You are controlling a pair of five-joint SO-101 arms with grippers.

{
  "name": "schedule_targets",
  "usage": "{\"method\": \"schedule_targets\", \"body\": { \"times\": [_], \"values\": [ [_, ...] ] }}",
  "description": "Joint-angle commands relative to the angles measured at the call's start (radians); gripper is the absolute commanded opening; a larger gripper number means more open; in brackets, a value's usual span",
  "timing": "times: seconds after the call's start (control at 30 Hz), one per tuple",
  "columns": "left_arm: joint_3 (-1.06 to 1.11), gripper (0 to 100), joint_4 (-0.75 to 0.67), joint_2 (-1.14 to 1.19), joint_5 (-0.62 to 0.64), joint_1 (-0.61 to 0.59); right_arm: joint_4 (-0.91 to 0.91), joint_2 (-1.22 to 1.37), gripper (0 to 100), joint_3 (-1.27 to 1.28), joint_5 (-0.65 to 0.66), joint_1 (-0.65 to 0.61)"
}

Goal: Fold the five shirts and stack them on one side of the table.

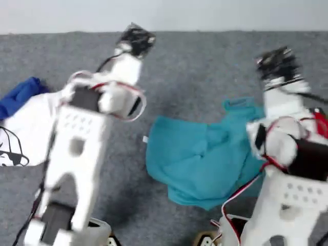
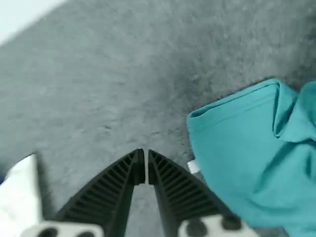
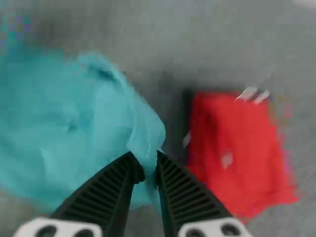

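A crumpled teal shirt (image 1: 205, 159) lies in the middle of the grey table between the two arms. A white shirt with a black print (image 1: 25, 128) and a blue shirt (image 1: 20, 95) lie at the far left. A folded red shirt (image 3: 232, 148) lies just right of the teal shirt (image 3: 59, 133). My left gripper (image 2: 145, 154) is shut and empty over bare table, the teal shirt (image 2: 247, 158) off to its side. My right gripper (image 3: 144, 162) is shut and holds the teal shirt's edge off the table, near the red one. In the high view the left gripper (image 1: 136, 41) and the right gripper (image 1: 277, 64) are both toward the back.
The grey table (image 1: 205, 66) has bare room at the back and at the front centre. A small white tag (image 2: 193, 167) sticks out from the teal shirt's edge. Both arm bases stand at the front edge, left and right.
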Motion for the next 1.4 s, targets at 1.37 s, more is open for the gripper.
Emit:
{"method": "schedule_targets", "body": {
  "times": [1.37],
  "values": [
    [-0.478, 1, 0.374, 0.816, -0.017, -0.336, 0.03, -0.418, 1.0, 0.42, 0.212, 0.518]
  ]
}}
